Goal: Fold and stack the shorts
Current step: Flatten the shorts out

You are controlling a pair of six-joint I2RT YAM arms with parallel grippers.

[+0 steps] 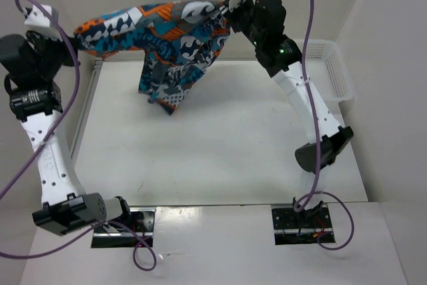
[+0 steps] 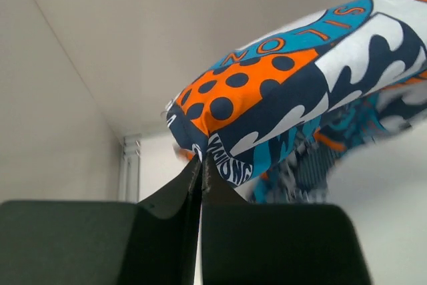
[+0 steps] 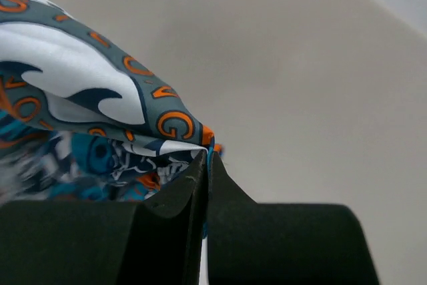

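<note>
The shorts (image 1: 163, 38), printed in teal, orange, navy and white, hang stretched in the air between my two grippers above the far part of the table. One part droops toward the table. My left gripper (image 1: 75, 39) is shut on the shorts' left end; its closed fingertips pinch the fabric edge (image 2: 200, 158) in the left wrist view. My right gripper (image 1: 227, 11) is shut on the right end; in the right wrist view the fabric (image 3: 100, 98) is pinched between its fingertips (image 3: 208, 155).
A white slatted basket (image 1: 333, 71) stands at the table's right edge. The white table (image 1: 213, 151) lies below the shorts. White walls enclose the far side and both flanks.
</note>
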